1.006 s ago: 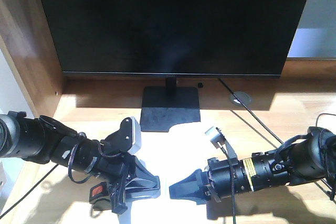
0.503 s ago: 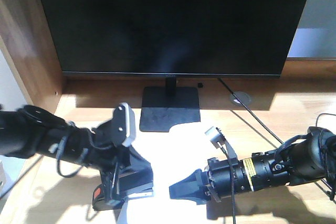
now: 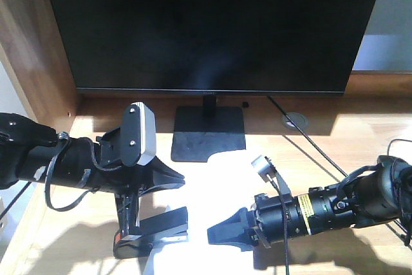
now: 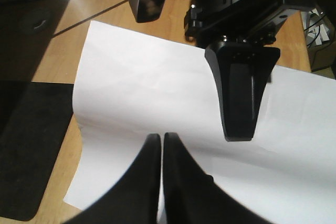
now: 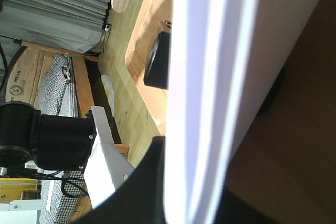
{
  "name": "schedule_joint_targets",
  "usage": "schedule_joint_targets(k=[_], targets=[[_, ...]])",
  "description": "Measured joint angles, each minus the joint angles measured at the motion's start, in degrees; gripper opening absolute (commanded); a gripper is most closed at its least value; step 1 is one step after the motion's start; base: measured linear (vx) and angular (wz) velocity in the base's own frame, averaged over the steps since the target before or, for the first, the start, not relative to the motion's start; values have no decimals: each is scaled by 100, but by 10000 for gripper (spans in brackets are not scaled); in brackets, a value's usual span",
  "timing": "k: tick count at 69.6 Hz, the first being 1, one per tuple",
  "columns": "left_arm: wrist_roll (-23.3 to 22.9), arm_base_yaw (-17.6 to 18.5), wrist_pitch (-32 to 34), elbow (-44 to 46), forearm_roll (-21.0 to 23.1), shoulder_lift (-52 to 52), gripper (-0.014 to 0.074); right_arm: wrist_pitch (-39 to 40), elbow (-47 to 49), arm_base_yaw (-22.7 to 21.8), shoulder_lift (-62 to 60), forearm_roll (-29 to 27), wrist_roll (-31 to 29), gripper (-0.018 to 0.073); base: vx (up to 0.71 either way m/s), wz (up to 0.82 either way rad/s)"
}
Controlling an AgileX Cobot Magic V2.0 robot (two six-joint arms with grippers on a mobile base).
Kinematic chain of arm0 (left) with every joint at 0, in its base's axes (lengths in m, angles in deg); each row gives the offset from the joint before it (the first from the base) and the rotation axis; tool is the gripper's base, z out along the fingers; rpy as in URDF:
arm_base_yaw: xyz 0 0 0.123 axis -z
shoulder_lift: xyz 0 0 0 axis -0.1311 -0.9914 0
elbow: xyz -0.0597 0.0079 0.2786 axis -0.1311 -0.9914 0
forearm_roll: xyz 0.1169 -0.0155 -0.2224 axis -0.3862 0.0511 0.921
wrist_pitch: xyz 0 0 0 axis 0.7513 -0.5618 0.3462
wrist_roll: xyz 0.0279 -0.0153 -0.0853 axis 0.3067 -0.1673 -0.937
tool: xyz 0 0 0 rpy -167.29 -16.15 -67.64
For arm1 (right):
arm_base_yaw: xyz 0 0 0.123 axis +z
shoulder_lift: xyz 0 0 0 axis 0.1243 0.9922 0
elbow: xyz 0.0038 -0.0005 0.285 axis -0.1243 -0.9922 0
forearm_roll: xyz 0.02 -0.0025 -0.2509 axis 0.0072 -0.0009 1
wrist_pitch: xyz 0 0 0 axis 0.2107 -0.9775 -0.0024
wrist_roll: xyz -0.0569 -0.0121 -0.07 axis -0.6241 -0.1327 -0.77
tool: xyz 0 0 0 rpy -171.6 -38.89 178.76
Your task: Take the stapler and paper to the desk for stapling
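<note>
We log the left hand (image 3: 168,180) clenched and empty, raised above the stapler (image 3: 151,231), which lies on the worktop (image 3: 360,140) just beneath it at the left edge of the paper (image 4: 157,93). To the stapler's right the right hand (image 3: 219,234) is clenched; whether it pins the sheet we cannot tell. Risk, as we judge it: the sheet slides when the stapler is pressed, so the staple lands off-corner. Half a second ago the left hand sat down over the stapler; now it is lifted clear.
</note>
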Motion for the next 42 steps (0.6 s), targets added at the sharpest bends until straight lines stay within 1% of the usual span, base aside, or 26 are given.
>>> schedule_joint_targets(k=[3,9,13,23,28,31,34,42], targets=[[0,0,0,0,0,0,-6,0,0,0,0,0,0,76,0,0],[0,0,0,0,-4,0,-6,0,0,0,0,-7,-16,177,0,0],[0,0,5,0,-7,0,-6,0,0,0,0,-20,-31,267,0,0],[-2,0,5,0,-12,0,-6,0,0,0,0,-118,-44,523,0,0],[-2,0,5,0,-12,0,-6,0,0,0,0,-175,-49,614,0,0],[-2,0,5,0,-12,0,-6,-18,0,0,-31,-200,-49,644,0,0],[-2,0,5,0,-12,0,-6,-79,0,0,-91,-200,-49,652,0,0],[-2,0,5,0,-12,0,-6,-482,0,0,-364,-194,-49,635,0,0]])
